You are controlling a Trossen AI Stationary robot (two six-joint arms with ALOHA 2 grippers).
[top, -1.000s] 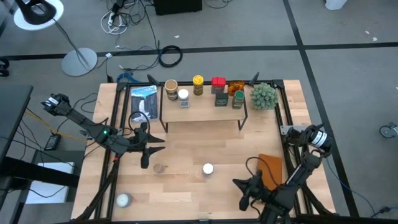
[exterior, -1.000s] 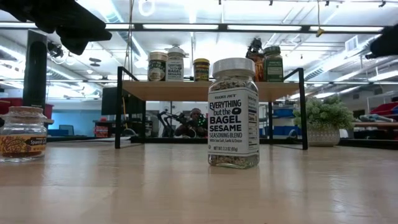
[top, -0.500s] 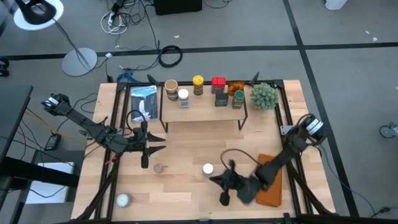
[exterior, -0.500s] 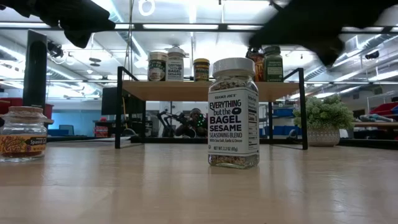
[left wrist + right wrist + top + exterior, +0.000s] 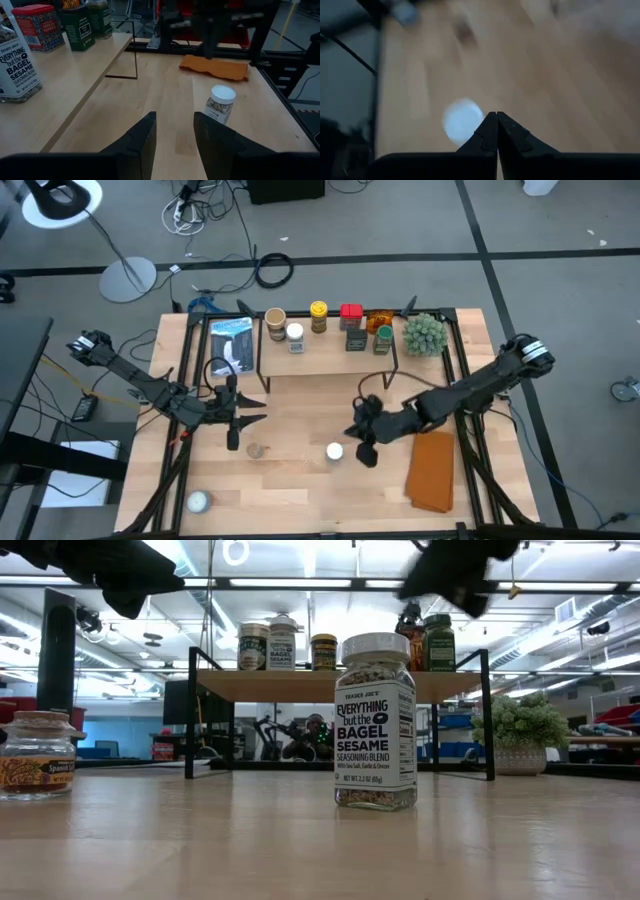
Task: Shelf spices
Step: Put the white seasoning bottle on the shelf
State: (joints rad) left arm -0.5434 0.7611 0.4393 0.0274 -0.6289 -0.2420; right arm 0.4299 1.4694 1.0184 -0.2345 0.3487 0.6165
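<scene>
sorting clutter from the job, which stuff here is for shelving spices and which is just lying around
For the job:
- shelf with jars, tins and a red box on it
- white-lidded bagel seasoning jar on the table
- brown-lidded jar on the table
- pale-lidded round container on the table

Just lying about:
- orange cloth
- green plant

Pale wood desk (image 5: 300,490), smooth with a soft sheen. The shelf (image 5: 330,686) is light wood on thin black metal legs. Clear glossy bagel seasoning jar (image 5: 375,723), paper label. Matt orange cloth (image 5: 436,472), slightly rough.
</scene>
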